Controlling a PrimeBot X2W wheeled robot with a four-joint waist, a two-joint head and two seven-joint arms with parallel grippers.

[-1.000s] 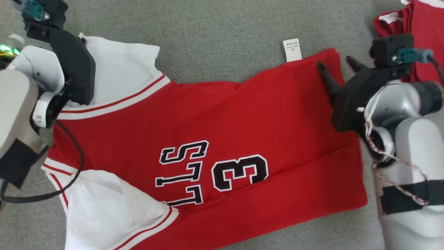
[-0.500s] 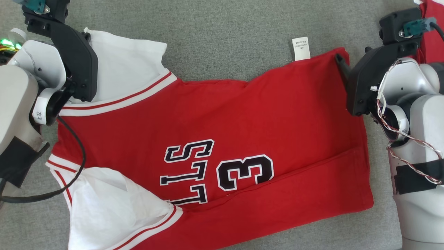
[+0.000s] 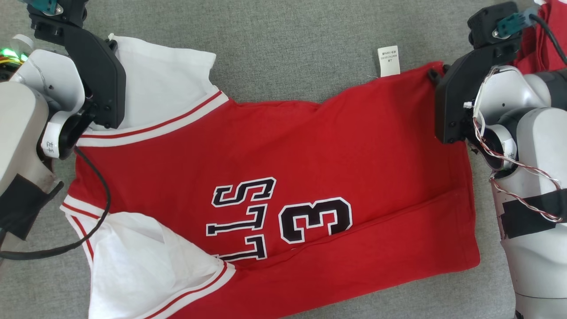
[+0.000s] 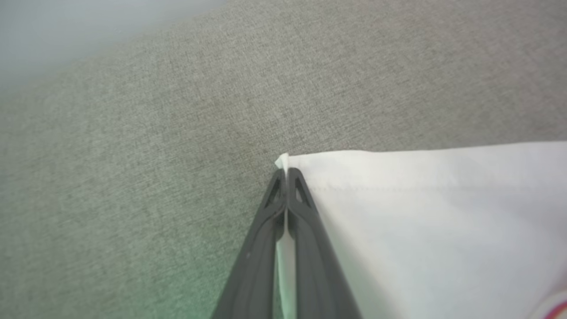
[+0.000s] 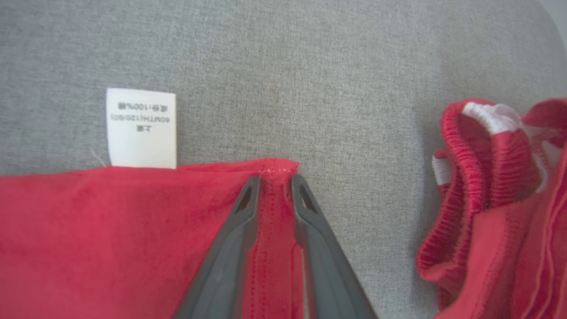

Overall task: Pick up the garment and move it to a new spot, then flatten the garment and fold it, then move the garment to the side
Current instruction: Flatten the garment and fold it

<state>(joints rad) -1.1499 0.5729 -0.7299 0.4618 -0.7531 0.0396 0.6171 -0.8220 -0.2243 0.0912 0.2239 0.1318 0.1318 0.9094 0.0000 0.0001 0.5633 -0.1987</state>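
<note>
The head view looks down over the garment (image 3: 310, 146); each wrist view sits close at one far corner.

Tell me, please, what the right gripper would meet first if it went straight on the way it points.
Probably the jersey hem just past the right gripper, then bare grey surface; the white label and red shorts lie aside.

A grey woven surface (image 3: 283, 40) spreads ahead of both pairs of jaws and to one side of each. Far ahead of the left jaws and to their left, the weave gives way to a pale blurred band (image 4: 66, 26). Close beside those jaws on the left, the grey takes a faint green tinge (image 4: 177, 283). Far ahead and right of the right jaws, a pale corner (image 5: 559, 13) curves across the weave.
</note>
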